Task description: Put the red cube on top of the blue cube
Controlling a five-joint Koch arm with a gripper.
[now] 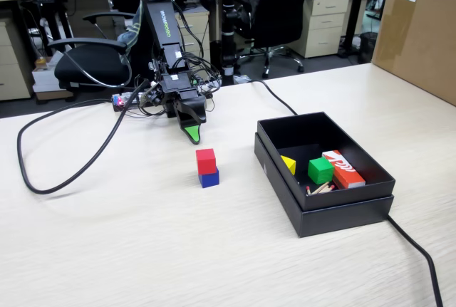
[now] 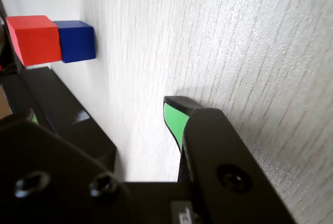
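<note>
The red cube (image 1: 206, 160) sits on top of the blue cube (image 1: 209, 177) in the middle of the table, both upright and aligned. The wrist view lies on its side, so the red cube (image 2: 32, 39) shows left of the blue cube (image 2: 76, 40) at the top left. My gripper (image 1: 192, 133) hangs just above the table behind the stack, a short way off and touching nothing. In the wrist view my gripper (image 2: 101, 114) has one green-padded finger (image 2: 174, 121) at the right and a wide empty gap to the other jaw at the left.
An open black box (image 1: 324, 200) stands right of the stack and holds a green cube (image 1: 320, 170), a yellow piece (image 1: 288, 164) and an orange-red box (image 1: 343, 168). A black cable (image 1: 43, 186) loops at the left. A cardboard box (image 1: 420, 33) stands far right.
</note>
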